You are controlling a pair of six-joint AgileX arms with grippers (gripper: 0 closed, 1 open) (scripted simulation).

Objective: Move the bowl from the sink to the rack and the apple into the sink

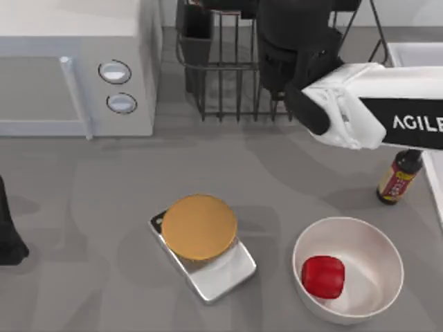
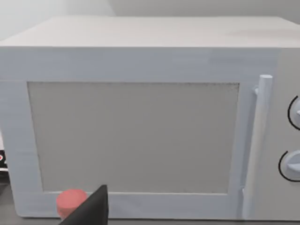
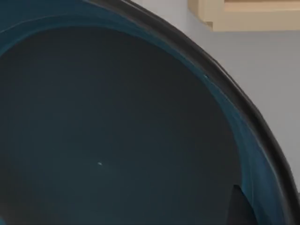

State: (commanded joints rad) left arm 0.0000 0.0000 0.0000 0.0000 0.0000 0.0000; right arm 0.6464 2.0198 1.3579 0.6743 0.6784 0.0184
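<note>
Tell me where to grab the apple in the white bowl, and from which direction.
Come straight down from above: the white bowl's wall rings the apple, blocking a side approach. Close the end effector across the apple's rounded flanks at mid-height. It sits toward the bowl's left wall, so probably keep the fingers clear of that side.

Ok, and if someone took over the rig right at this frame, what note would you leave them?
Left gripper: parked at the table's left edge, facing the microwave; open or shut unclear.
Right gripper: reached over the rack, with the bowl close against its wrist camera; open or shut unclear.
Apple: lying in the white bowl, near right.
Sink: at the far right edge.
Done: the bowl seems to be out of the sink.
Left: set it in the rack, then move the apple into the sink.
</note>
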